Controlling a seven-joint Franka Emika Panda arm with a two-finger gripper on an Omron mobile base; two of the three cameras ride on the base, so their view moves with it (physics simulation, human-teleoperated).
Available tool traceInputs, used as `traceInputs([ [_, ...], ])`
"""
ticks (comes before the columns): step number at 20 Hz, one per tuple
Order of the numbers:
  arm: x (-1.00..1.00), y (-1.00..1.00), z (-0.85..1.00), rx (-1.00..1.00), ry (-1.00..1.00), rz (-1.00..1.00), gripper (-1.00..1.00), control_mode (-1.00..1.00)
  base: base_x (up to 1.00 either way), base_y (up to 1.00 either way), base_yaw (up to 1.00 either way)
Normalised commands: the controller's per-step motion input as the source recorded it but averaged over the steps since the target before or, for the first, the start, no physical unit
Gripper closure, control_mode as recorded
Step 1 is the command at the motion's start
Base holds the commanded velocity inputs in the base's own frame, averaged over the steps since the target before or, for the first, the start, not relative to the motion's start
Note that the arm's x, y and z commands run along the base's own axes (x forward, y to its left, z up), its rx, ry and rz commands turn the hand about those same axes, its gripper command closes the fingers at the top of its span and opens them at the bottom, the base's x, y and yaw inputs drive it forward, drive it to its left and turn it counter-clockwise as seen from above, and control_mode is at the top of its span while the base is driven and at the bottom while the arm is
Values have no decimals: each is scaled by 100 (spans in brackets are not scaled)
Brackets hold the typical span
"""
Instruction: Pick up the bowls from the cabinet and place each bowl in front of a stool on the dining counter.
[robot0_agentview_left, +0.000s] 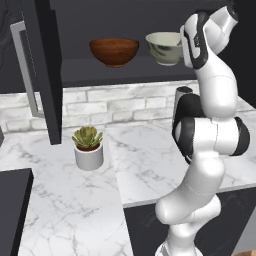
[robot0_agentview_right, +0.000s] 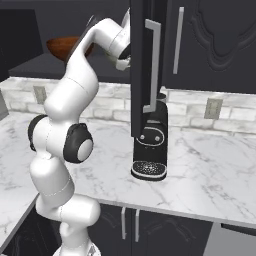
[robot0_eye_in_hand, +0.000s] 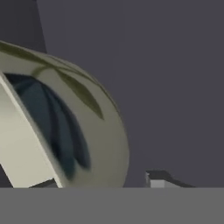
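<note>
White grey-veined marble runs along the wall as my worktop (robot0_agentview_left: 150, 165), backed by pale brick, with the dark cabinet (robot0_agentview_left: 45, 70) hanging above it, both doors swung wide. I count two bowls on its dark inner shelf (robot0_agentview_left: 100, 70): one reddish-brown bowl (robot0_agentview_left: 114, 51) to the left and one pale greenish-grey bowl (robot0_agentview_left: 165, 48) to the right, standing apart, both upright. In the right base view a slice of the brown bowl shows behind my arm, and one open cabinet door with its slim metal handle (robot0_agentview_right: 152, 65) hangs beside my wrist.

On the worktop I count one small white plant pot (robot0_agentview_left: 89, 155) with a green succulent in it, and one black coffee machine (robot0_agentview_right: 150, 145) standing under the door's edge. Two wall sockets sit in the brick.

My arm reaches up into the cabinet from the right, and my wrist covers the right edge of the pale bowl. In the hand view that bowl fills the left side, its rim close against my tool (robot0_eye_in_hand: 103, 183); one fingertip (robot0_eye_in_hand: 159, 178) pokes up to the right of the bowl wall, the other at its left foot, so the wall lies between them. I cannot tell whether the tool has clenched on the bowl or is merely straddling it.
</note>
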Motion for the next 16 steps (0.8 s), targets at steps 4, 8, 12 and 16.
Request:
traceInputs([
  [4,1,20,-21,0,0,2,100,-100,0,0,0],
  [8,-7,13,-12,0,-4,2,100,-100,0,0,0],
  [12,-39,0,-2,0,-7,0,100,-100,0,0,0],
  [16,-64,-1,0,4,-9,-1,100,-100,0,0,0],
])
